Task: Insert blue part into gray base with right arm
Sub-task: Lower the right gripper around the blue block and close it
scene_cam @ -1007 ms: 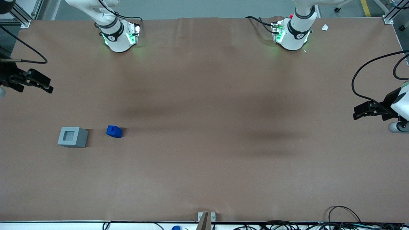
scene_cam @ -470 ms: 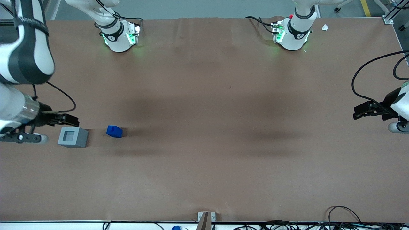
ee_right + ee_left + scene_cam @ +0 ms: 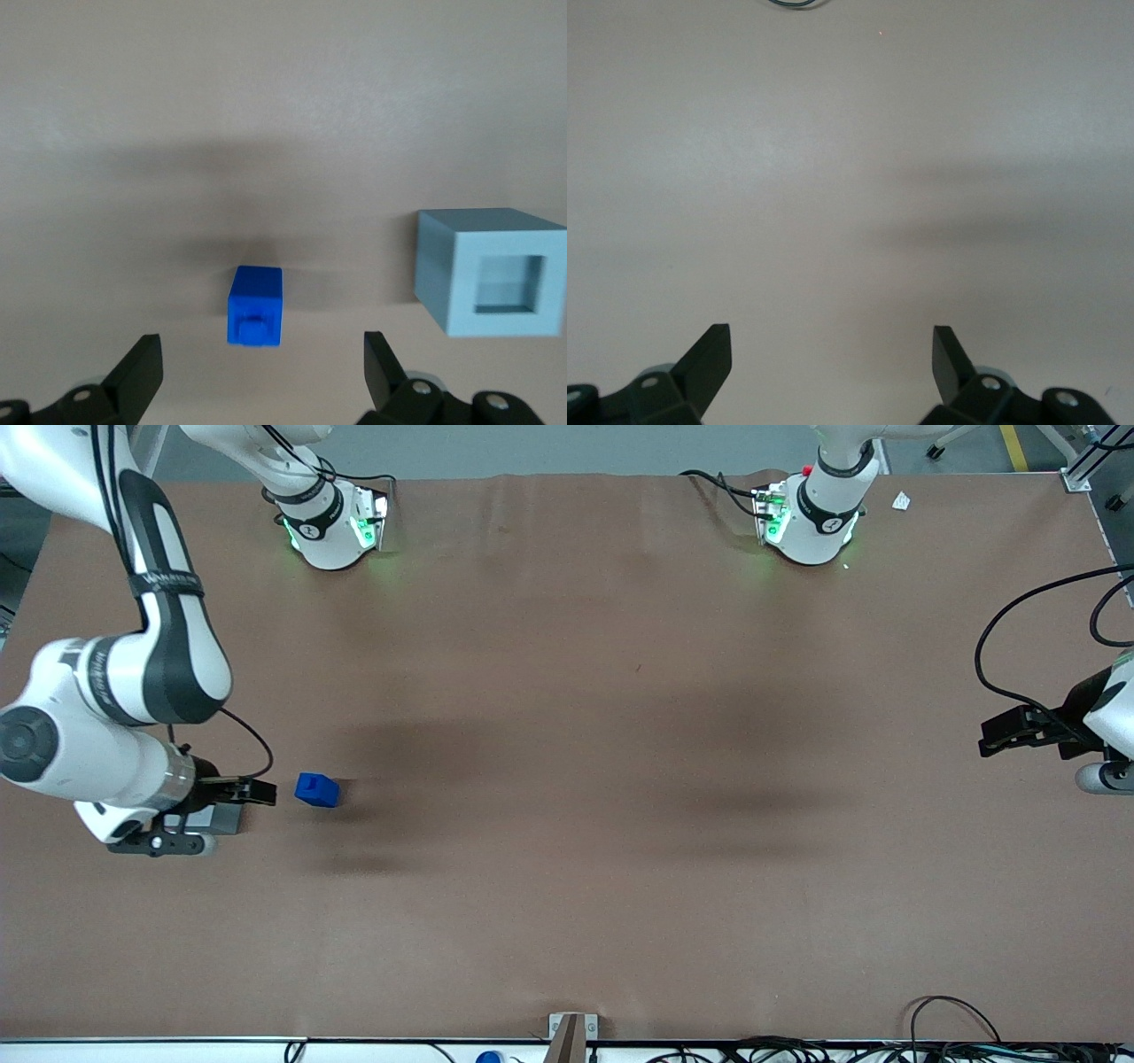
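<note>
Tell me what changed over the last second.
The right arm swung in from the table's edge, bringing its gripper over the gray base, now mostly hidden beneath it in the front view, and close beside the blue part. Gripper open, holding nothing. Blue part and gray base have not moved.

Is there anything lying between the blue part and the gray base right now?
No. The right wrist view shows only bare brown table between the blue part and the gray base. The open gripper hovers above them, holding nothing.
</note>
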Available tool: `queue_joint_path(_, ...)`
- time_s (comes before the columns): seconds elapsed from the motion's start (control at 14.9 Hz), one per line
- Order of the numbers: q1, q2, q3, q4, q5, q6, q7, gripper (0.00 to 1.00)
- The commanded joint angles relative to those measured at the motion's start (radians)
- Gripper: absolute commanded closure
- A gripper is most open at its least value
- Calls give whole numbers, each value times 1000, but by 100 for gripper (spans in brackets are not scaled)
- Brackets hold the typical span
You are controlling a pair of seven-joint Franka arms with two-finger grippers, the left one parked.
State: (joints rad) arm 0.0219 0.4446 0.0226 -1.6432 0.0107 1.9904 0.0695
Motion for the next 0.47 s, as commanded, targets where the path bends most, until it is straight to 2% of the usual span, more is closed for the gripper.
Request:
queue_joint_path(0.0, -2, 2, -1, -146, 12, 172, 4, 0)
queue_joint_path(0.07, 3, 0, 0, -179, 17, 214, 9, 0)
queue_joint_path(0.4, 3, -38, 0, -268, 52, 223, 10, 0)
